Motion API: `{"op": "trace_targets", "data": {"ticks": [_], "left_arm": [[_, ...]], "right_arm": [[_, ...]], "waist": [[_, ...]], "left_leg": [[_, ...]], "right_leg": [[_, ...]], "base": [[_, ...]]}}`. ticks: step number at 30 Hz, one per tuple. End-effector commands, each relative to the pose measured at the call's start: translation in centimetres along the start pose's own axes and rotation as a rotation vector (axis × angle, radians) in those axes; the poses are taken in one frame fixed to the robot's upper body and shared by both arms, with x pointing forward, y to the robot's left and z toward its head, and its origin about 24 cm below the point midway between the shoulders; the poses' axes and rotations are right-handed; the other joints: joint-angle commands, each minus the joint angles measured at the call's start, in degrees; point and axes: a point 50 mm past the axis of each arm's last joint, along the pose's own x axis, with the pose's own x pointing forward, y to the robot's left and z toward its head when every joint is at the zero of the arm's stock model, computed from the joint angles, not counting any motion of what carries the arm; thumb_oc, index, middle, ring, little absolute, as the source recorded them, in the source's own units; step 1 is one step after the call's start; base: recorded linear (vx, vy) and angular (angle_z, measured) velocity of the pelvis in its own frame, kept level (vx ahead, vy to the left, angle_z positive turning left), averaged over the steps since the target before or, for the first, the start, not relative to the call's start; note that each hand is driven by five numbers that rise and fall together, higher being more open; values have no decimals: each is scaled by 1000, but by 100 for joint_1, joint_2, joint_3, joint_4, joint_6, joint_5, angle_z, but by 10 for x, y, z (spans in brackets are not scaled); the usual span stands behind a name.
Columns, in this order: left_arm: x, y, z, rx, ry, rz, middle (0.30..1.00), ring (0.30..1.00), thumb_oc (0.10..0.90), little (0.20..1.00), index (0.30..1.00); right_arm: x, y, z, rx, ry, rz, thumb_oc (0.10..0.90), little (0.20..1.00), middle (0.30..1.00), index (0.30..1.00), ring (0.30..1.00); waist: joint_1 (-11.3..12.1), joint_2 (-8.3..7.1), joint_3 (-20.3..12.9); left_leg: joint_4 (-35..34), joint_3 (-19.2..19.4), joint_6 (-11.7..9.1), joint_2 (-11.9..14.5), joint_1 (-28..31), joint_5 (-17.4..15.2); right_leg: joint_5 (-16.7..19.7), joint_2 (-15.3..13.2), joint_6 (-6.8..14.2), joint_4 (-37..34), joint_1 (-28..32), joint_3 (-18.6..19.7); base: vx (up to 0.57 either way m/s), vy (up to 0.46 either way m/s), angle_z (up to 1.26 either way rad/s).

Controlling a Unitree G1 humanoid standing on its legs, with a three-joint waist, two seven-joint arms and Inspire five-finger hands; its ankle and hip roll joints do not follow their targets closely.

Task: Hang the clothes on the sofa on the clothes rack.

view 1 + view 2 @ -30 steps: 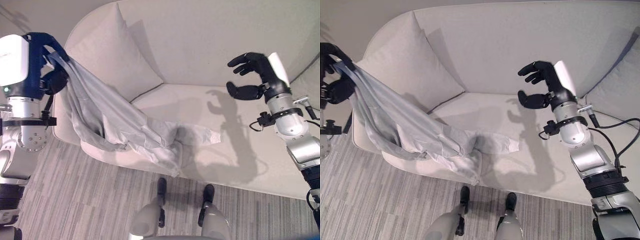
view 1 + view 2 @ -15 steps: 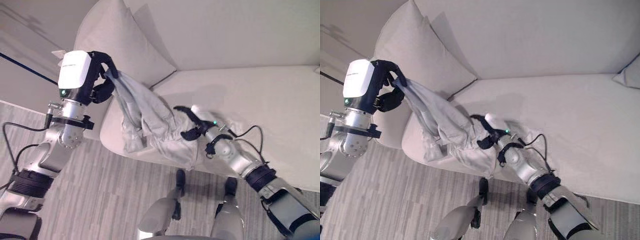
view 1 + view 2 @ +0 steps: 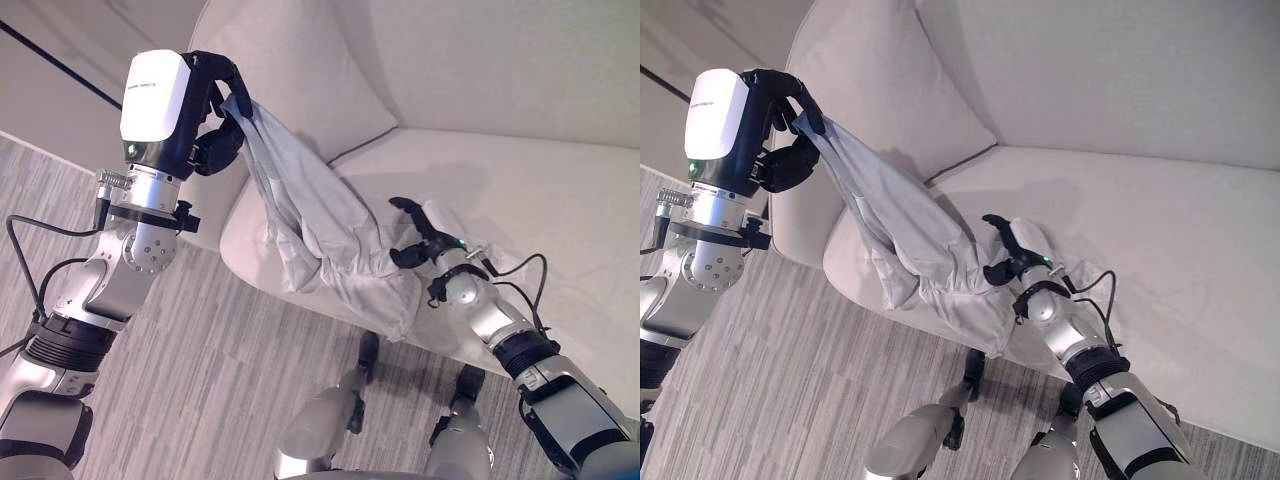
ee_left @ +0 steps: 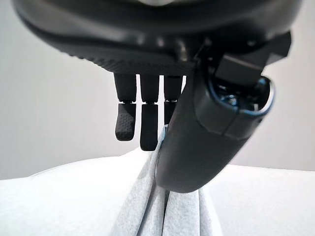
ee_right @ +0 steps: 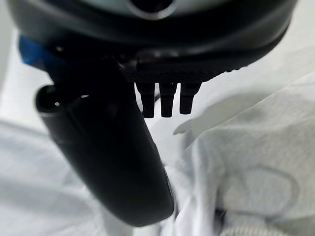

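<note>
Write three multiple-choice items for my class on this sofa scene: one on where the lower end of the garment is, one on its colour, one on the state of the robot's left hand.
1. Where does the lower end of the garment lie?
A. on the floor
B. on the sofa's front edge, at the right hand
C. on the pillow

2. What colour is the garment?
A. light grey
B. red
C. black

3. What is the left hand doing?
A. hanging open
B. pressing flat on the sofa
C. pinching the garment's upper end

Key: 1 B, the garment droops onto the front edge of the sofa beside the right hand. 2 A, the cloth is pale grey along its whole length. 3 C, the left hand has fingers and thumb closed on the cloth, as the left wrist view shows.
</note>
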Motion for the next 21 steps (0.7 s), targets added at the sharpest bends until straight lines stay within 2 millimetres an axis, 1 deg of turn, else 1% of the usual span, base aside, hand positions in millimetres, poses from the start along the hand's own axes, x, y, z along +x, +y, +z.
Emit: {"op": "trace_targets", "data": {"ticks": [1,3,6,7,9,10,12,18,21], "left_arm": [[35,61,23,4,-131,333,300,300,400,300,300],[37,62,27,-4,-149,339,300,300,400,300,300],[41,63,34,-34,-175,347,300,300,400,300,300],[42,63,34,-34,-175,348,300,300,400,300,300],[45,63,40,-54,-193,355,300,300,400,300,300],[48,63,42,-63,-202,361,300,300,400,300,300],[51,64,49,-74,-228,367,300,300,400,300,300],[54,63,54,-108,-243,376,300,300,400,300,300],[60,63,67,-160,-282,408,300,300,400,300,300]], "right_arm": [[16,-9,57,114,-198,-90,800,900,900,900,900],[18,-11,56,138,-188,-93,800,900,900,900,900],[25,-17,66,130,-216,-95,800,900,900,900,900],[25,-17,67,130,-216,-96,800,900,900,900,900],[27,-20,74,126,-243,-100,800,900,900,900,900],[27,-19,78,137,-257,-98,800,900,900,900,900],[29,-20,81,143,-257,-104,800,900,900,900,900],[32,-21,80,149,-242,-111,800,900,900,900,900],[38,-18,78,212,-191,-105,800,900,900,900,900]], "waist": [[63,-294,-144],[98,-293,-122],[187,-332,-77],[187,-332,-75],[212,-353,-65],[237,-354,-67],[288,-343,-53],[338,-311,-44],[420,-250,5]], "left_leg": [[10,317,-282,-110,235,-571],[10,280,-278,-113,211,-563],[10,253,-281,-98,157,-540],[10,251,-281,-98,154,-539],[10,218,-289,-99,149,-565],[10,196,-282,-110,99,-534],[10,156,-301,-111,76,-551],[10,110,-300,-127,39,-544],[32,27,-286,-148,-10,-540]], "right_leg": [[-61,-586,322,582,-239,599],[-64,-605,331,583,-235,554],[-82,-629,336,628,-257,501],[-82,-630,336,629,-259,499],[-118,-644,344,652,-248,470],[-76,-654,344,635,-266,437],[-119,-686,360,656,-232,349],[-137,-714,366,677,-241,288],[-195,-760,368,765,-262,218]], "base": [[-12,7,10],[-12,14,5],[-5,20,8],[5,14,10],[14,7,11],[20,-8,14],[8,-3,18],[7,9,6],[7,18,10]]}}
